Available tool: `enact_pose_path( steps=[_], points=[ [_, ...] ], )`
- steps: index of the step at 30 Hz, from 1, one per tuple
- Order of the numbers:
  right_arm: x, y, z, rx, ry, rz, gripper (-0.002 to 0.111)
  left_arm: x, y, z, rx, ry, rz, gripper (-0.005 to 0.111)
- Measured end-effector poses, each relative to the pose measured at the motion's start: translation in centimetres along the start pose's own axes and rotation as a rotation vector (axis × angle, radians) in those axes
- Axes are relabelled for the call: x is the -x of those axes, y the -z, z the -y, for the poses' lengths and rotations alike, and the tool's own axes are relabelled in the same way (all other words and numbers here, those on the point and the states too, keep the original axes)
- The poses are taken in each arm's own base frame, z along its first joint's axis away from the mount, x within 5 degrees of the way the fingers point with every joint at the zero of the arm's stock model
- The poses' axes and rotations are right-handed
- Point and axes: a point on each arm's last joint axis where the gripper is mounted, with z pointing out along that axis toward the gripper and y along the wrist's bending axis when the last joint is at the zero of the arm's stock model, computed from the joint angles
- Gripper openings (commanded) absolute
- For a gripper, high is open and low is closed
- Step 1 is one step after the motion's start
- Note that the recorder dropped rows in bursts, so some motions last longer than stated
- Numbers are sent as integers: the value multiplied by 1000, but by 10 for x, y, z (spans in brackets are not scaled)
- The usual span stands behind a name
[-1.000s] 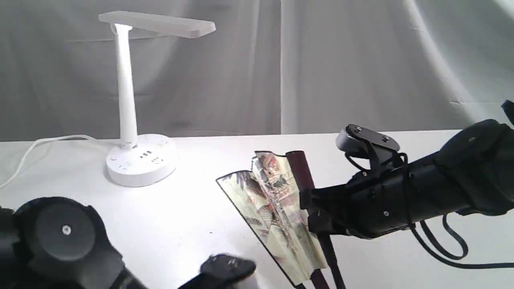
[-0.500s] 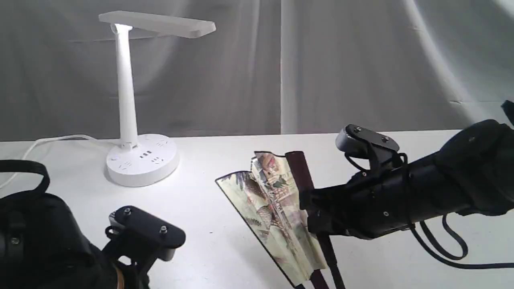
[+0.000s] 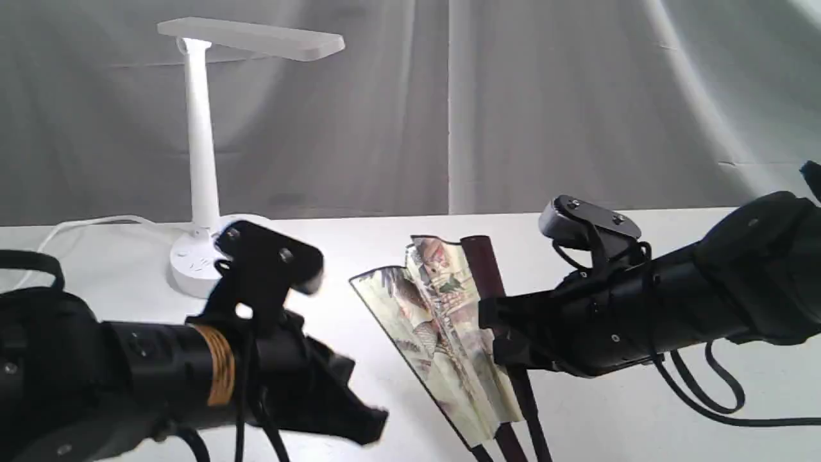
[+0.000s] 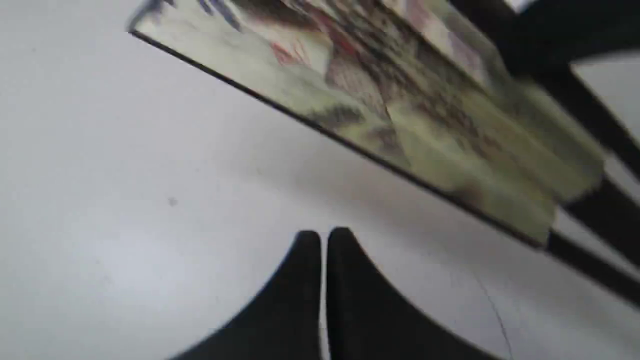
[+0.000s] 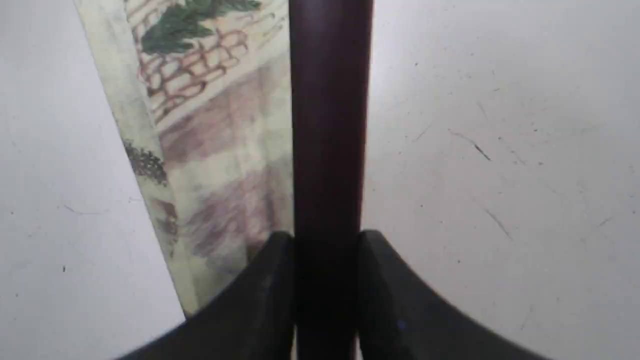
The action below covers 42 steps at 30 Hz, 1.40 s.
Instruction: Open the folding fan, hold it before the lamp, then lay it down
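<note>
My left gripper (image 4: 325, 238) is what has moved. A second ago it lay low and drawn back, far from the work, with its fingers out of view. Now the whole forearm stretches towards the large paper folding fan (image 3: 442, 321), with its cream leaf painted with a village, its black edge and its dark maroon ribs. The left jaws are pressed together with only a hairline between them and hold nothing. The fan's black-edged free side lies just ahead of them, near but not touching. My right gripper (image 5: 326, 240) has hardly stirred, its jaws clamped on the thick maroon outer rib, with the painted leaf spreading away to one side of them. The fan has risen only a trifle and is spread no wider than before. I judge the opening barely begun: only a few folds show, and my left jaws must part before they can take the free edge and draw it away from the right. The white plastic desk lamp (image 3: 200, 147), with its flat head and slim stem, stands well beyond my left jaws, untouched. Much is hard to read. The left wrist view is smeared with motion, and the fan's pivot is cut off below the exterior view. My left wrist's black camera bracket (image 3: 269, 263) covers part of the lamp's round base. I cannot tell whether the fan's lower edge rests on the white table (image 3: 359, 237).
</note>
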Motion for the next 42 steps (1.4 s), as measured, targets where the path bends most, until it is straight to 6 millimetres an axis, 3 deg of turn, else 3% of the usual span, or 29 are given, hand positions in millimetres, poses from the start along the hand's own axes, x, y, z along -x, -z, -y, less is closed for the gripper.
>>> enact_pose_path(
  steps=[2, 6, 11, 13, 21, 25, 29, 34, 39, 42],
  points=[
    [2, 0, 0, 3, -27, 16, 0, 12, 1, -21, 4, 71, 111, 0],
    [6, 1, 3, 10, -78, 36, 0, 15, 6, -55, -21, 161, 332, 0],
    [21, -3, 1, 70, -110, 30, 0, -9, 22, -73, -107, 223, 613, 0],
    [28, -9, -1, 106, -130, 16, 0, -16, 25, -77, -103, 257, 642, 0],
    [33, -24, -8, 227, -159, -56, 0, -30, 21, -87, -56, 393, 571, 0],
    [35, -23, -10, 252, -172, -42, 0, -42, 4, -95, -80, 578, 459, 0],
    [35, -23, -11, 255, -161, -39, 0, -52, -18, -106, -217, 736, 353, 0],
    [35, -23, -11, 255, -158, -38, 0, -50, -44, -116, -466, 978, 330, 1],
    [35, -23, -11, 255, -152, -37, 0, -56, -67, -117, -561, 1034, 262, 15],
    [36, -24, -9, 242, -152, -25, 0, -56, -72, -117, -594, 1018, 257, 37]
  ],
)
